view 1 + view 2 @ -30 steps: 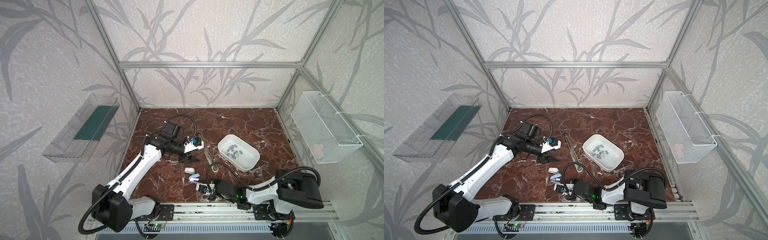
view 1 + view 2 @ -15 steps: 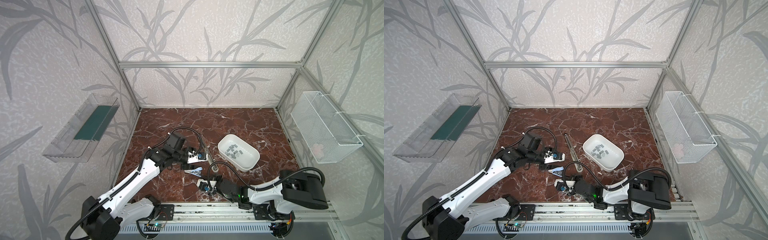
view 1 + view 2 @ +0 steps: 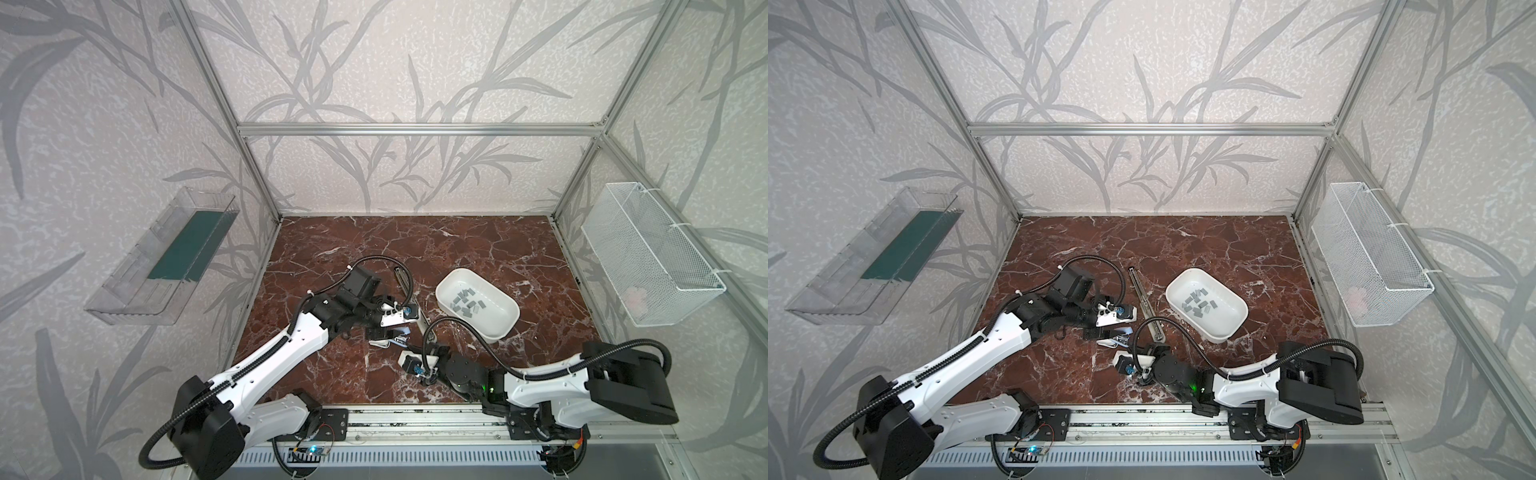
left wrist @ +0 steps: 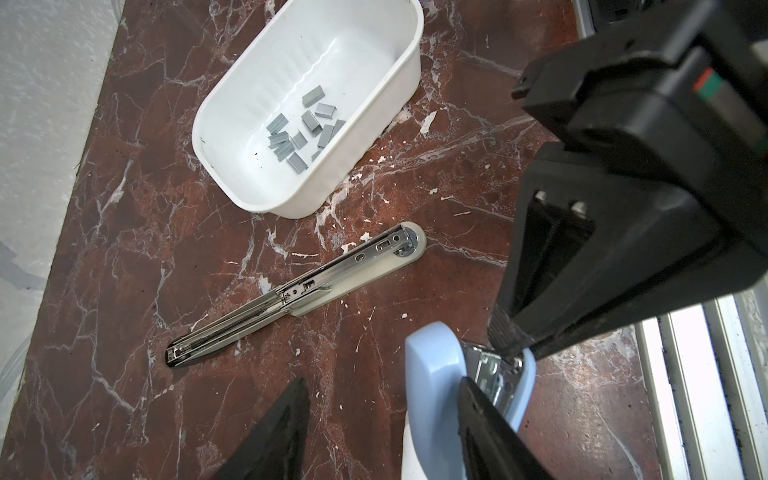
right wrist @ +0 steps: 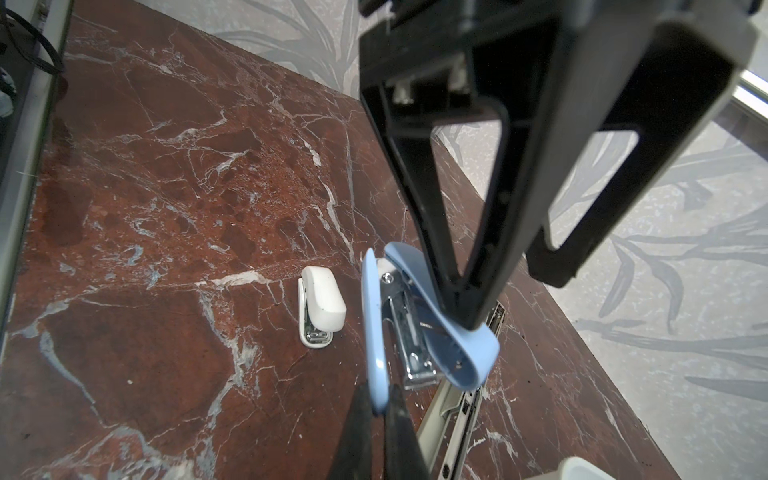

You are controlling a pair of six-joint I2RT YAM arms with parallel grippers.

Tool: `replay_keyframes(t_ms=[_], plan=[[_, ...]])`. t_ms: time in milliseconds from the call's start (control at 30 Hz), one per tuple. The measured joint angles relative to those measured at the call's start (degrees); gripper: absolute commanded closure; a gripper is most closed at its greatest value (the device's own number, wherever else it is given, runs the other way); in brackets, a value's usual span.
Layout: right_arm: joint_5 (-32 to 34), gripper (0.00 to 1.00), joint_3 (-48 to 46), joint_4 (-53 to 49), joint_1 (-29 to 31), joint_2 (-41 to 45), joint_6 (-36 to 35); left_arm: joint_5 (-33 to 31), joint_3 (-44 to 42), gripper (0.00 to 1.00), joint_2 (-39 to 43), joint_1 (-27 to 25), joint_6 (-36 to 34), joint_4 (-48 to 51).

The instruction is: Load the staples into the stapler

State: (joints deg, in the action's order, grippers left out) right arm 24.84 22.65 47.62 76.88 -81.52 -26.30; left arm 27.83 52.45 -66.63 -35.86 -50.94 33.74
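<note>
Near the front edge of the bench [image 3: 374,249], the right gripper [image 5: 380,392] clamps the open stapler [image 5: 410,326]; the left gripper [image 4: 382,386], spread, props its lid [image 5: 465,361]. The staples [image 4: 291,145] lie in the tub [image 4: 291,203]; a slip could snap it shut.

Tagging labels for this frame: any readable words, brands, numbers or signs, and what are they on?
No readable text in any view.
long metal stapler: stamped slots and rivets only, no lettering.
blue stapler: plain.
white stapler: plain.
white tub and staples: unmarked.
red and green patch on the housing of the right gripper: colour only, too blurred to show any print.
</note>
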Motion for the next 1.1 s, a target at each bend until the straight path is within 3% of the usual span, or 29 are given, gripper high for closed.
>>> replay_keyframes(t_ms=[367, 567, 833, 1100], plan=[[-1.7, 1.00, 2.8, -1.7, -0.9, 0.1, 2.0, -0.4, 0.0, 0.40, 1.8, -0.4, 1.6, -2.0], [-3.1, 1.00, 2.9, -3.5, -1.0, 0.9, 3.4, -1.0, 0.0, 0.45, 0.6, -0.9, 2.1, -2.4], [-4.0, 1.00, 2.9, -4.6, -1.2, 2.3, 5.3, -5.3, 0.0, 0.47, -0.3, -1.2, 3.7, -2.6], [-4.2, 1.00, 2.9, -5.7, -0.5, 2.5, 6.6, -11.6, 1.2, 0.61, -2.7, -1.5, 7.7, -3.7]])
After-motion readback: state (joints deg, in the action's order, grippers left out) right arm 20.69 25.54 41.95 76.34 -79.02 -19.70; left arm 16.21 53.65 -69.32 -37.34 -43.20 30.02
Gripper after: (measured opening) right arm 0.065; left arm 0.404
